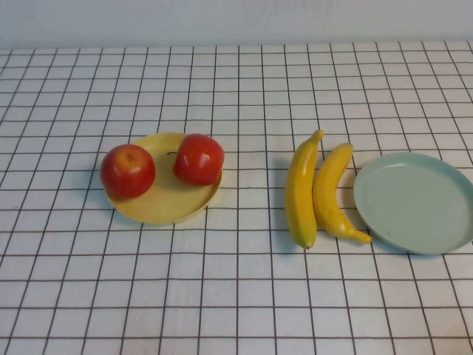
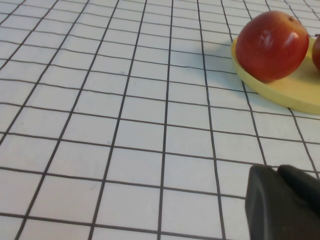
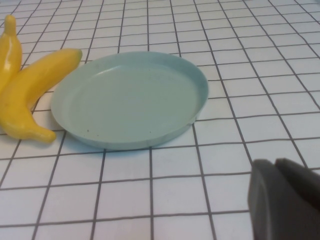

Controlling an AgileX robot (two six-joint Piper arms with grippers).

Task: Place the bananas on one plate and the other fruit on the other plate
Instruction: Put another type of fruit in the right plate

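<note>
Both apples are sitting on the yellow plate (image 1: 164,207): one apple (image 1: 128,170) at the plate's left edge, the other apple (image 1: 199,159) toward its far right side, the two a little apart. To the right of that plate, well clear of it, the two bananas lie side by side on the checked cloth (image 1: 236,296), touching along their lengths, one banana (image 1: 301,191) on the side nearer the yellow plate, the second banana (image 1: 329,194) beyond it. The blue-green plate (image 1: 414,203) lies just past them with nothing on it, the second banana's tip right at its rim. The left gripper (image 2: 282,205) hangs low over bare cloth near the yellow plate, fingers pressed together, holding nothing. The right gripper (image 3: 285,200) hovers beside the blue-green plate, likewise closed and empty-handed.
</note>
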